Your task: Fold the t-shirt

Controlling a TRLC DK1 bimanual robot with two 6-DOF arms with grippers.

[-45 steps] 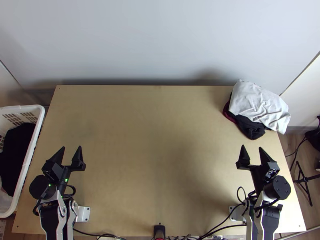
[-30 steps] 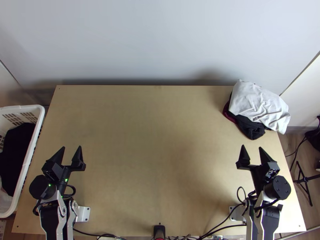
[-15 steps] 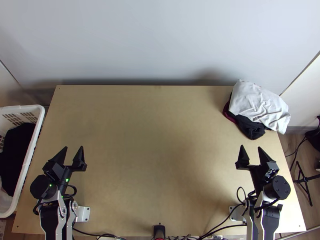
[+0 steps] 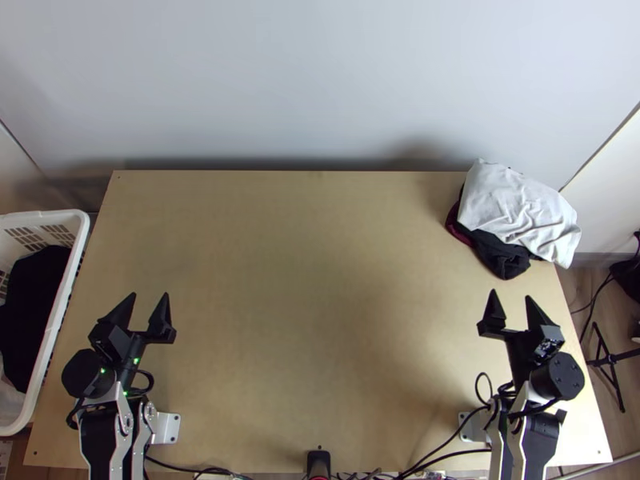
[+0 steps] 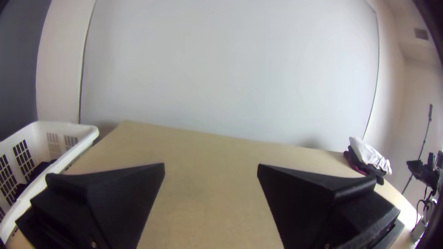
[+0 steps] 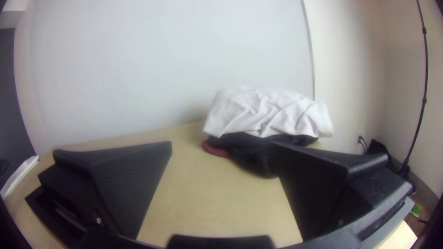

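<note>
Done: no fold that I can make out; I judge the job barely begun.
Left to do: pick the t-shirt, bring it to mid-table, spread it, fold it.
Shirt: I can't tell which cloth it is; perhaps the black cloth (image 4: 32, 304) bunched in the basket (image 4: 59, 316), perhaps the creased white cloth (image 4: 516, 208) atop the dark cloth (image 4: 502, 254) at the table's (image 4: 320, 280) far right corner.
Left arm: near its base, left end effector (image 4: 150, 295) pointing at the far edge, fingers wide apart, holding nothing.
Right arm: much the same pose, right end effector (image 4: 510, 294) wide open, gripping nothing, short of the pile.
</note>
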